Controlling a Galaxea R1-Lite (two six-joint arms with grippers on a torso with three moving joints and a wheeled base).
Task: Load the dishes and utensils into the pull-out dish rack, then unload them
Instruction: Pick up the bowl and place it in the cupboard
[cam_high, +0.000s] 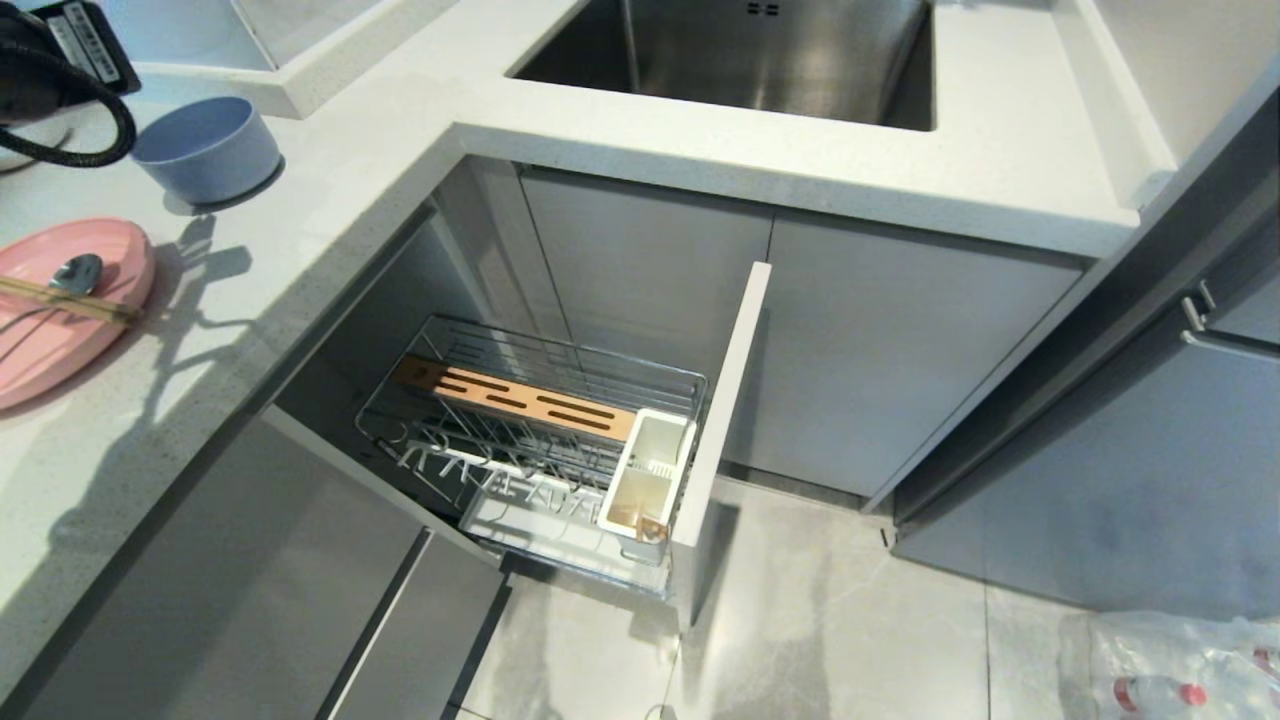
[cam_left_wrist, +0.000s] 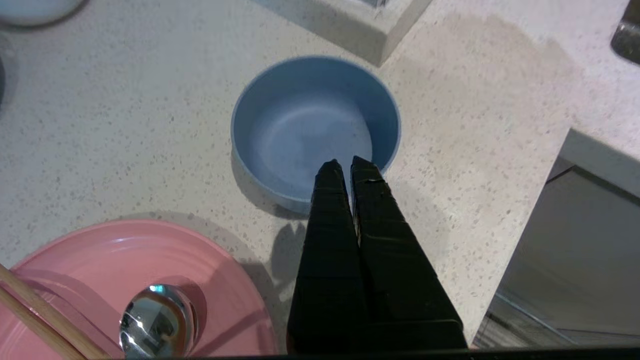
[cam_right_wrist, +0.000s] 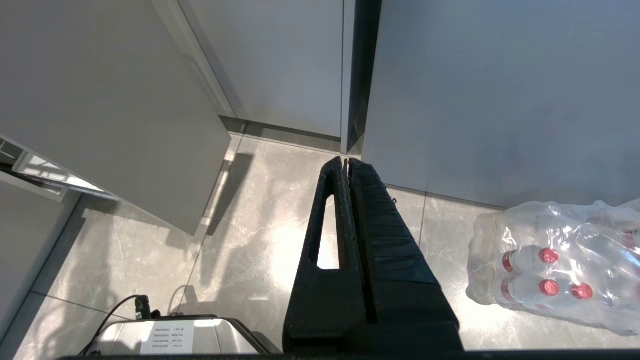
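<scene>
Countertop (cam_high: 330, 190) holds the blue bowl (cam_left_wrist: 315, 130) and, just beside it, the pink plate (cam_left_wrist: 150, 270), where the spoon (cam_left_wrist: 157, 320) and chopsticks (cam_left_wrist: 35, 315) lie — the left gripper (cam_left_wrist: 344, 165) hangs above the bowl's near rim, fingers pressed together and gripping nothing. Below, the pull-out dish rack (cam_high: 540, 440) stands drawn out of the cabinet with no dishes in it. Right gripper (cam_right_wrist: 346, 162) points at the floor near a pack of water bottles (cam_right_wrist: 555, 265) — fingers closed, empty.
</scene>
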